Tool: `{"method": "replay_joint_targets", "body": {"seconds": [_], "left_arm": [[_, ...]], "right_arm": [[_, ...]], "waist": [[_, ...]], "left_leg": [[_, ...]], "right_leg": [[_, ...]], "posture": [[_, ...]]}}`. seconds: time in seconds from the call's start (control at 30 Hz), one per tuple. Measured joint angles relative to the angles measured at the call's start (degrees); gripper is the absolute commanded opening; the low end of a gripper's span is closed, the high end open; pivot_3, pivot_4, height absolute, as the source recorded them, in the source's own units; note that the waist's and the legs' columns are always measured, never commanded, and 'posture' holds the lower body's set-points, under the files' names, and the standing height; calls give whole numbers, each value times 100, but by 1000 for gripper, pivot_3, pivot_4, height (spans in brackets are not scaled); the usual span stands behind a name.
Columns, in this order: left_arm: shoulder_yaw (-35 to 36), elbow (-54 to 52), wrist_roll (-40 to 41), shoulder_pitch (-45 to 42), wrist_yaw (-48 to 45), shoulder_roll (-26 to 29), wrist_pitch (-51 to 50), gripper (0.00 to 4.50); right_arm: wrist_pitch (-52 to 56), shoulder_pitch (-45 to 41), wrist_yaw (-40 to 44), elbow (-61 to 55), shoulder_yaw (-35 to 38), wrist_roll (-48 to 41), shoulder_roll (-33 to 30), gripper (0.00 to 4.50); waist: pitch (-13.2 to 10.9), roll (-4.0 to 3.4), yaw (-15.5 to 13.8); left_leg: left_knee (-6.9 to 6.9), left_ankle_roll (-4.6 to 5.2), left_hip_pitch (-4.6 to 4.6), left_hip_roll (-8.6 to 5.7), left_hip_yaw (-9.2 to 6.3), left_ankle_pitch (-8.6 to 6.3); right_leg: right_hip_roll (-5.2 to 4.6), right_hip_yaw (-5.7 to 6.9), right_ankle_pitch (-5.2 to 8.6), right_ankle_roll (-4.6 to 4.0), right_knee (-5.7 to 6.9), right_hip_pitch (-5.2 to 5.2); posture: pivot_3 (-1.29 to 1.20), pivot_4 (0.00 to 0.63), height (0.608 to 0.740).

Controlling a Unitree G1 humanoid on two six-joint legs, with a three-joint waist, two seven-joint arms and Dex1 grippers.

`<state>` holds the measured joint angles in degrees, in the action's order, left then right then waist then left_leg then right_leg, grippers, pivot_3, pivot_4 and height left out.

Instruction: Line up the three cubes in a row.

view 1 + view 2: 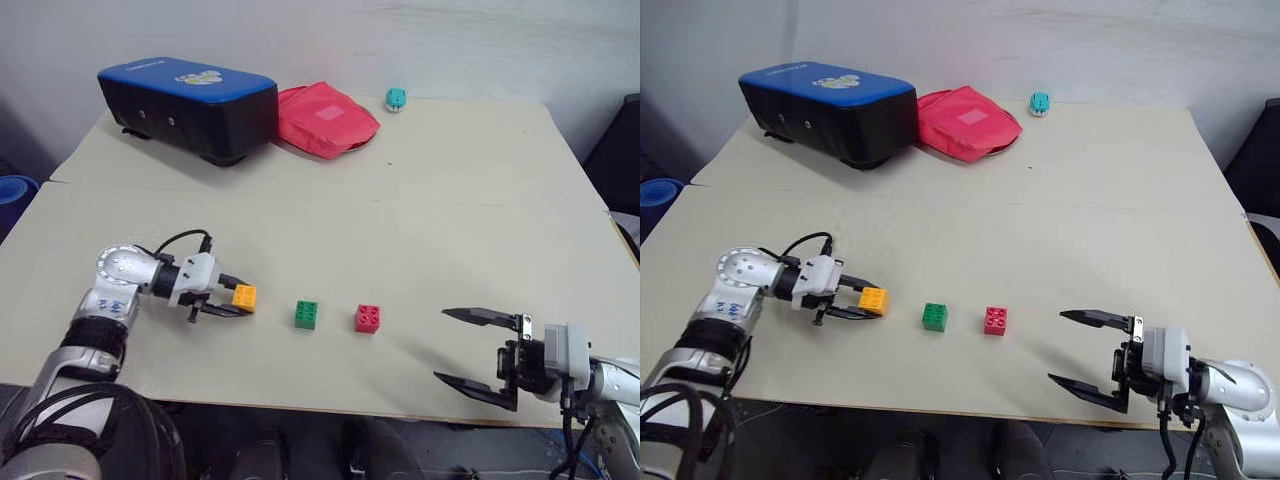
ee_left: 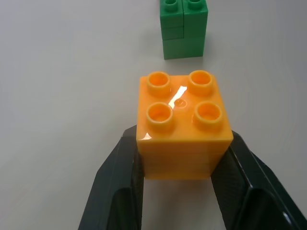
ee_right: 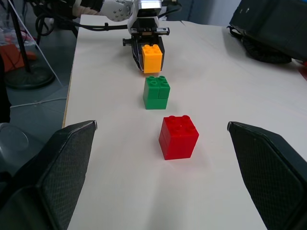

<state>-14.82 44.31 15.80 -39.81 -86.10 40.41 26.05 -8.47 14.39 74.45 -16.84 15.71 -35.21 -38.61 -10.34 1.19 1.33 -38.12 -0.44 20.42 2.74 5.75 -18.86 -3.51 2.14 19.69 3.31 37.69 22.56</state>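
The three cubes sit in a row near the table's [image 1: 420, 200] front edge, apart from each other: orange cube [image 1: 244, 296] toward the left, green cube [image 1: 306, 314] in the middle, red cube [image 1: 367, 318] on the right. The left gripper [image 1: 232, 299] is clamped on the orange cube, a finger against each side. The right gripper [image 1: 470, 347] hovers by the front edge, right of the red cube, jaws spread wide, holding nothing. At the back edge lie a blue case [image 1: 190, 105], a red pouch [image 1: 325, 120] and a small teal object [image 1: 396, 98].
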Motion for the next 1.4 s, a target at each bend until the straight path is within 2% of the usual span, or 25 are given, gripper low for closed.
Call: {"method": "replay_joint_targets", "body": {"seconds": [0.17,0.5,0.8,0.97,1.03,1.07,1.17,1.3,1.4], "left_arm": [[-306,42,90,6,0,-184,-76,1508],[-206,149,119,86,0,-213,-54,1508],[-83,139,166,231,0,129,-45,1508],[-76,138,199,258,0,127,-67,1508],[-73,138,199,258,0,118,-131,2288],[-78,141,191,258,0,112,-166,2428],[-32,151,170,258,0,94,-200,3367],[40,143,97,278,0,180,-272,4370],[303,58,105,554,1,458,-208,4454]], "right_arm": [[-23,223,-237,-208,50,23,55,4500],[-45,171,-382,-216,34,100,71,4500],[-67,0,-333,-101,13,137,78,4500],[-123,-50,-268,-66,-37,180,86,4500],[-134,-73,-258,-48,-42,188,86,4500],[-137,-85,-257,-32,-46,190,86,4500],[-138,-137,-255,38,-92,194,86,4500],[-138,-151,-246,40,-155,175,106,4500],[-132,-213,-177,66,-184,125,109,4500]], "waist": [[0,1,32],[0,1,23],[0,0,26],[0,1,23],[0,0,21],[0,0,21],[0,1,18],[0,1,30],[1,0,81]], "left_leg": [[-2,-1,-3,2,0,1],[-1,2,-8,2,-1,0],[0,4,-11,2,-2,0],[0,6,-11,2,-3,-1],[0,6,-11,2,-3,-1],[0,7,-11,2,-3,-1],[-1,6,-11,2,-3,-1],[0,6,-12,3,-3,-1],[8,7,-21,7,2,-2]], "right_leg": [[2,-3,0,0,4,0],[2,-3,0,0,7,-2],[1,-4,0,-1,11,-3],[1,-3,0,-1,11,-3],[0,-3,0,-1,10,-4],[1,-3,0,-1,10,-4],[1,-2,0,-1,10,-5],[1,-3,0,-1,11,-5],[3,-9,1,-3,14,-5]], "posture": [[0,150,740],[0,150,740],[0,150,740],[0,150,740],[0,150,740],[0,150,740],[0,150,740],[0,150,740],[0,150,740]]}}
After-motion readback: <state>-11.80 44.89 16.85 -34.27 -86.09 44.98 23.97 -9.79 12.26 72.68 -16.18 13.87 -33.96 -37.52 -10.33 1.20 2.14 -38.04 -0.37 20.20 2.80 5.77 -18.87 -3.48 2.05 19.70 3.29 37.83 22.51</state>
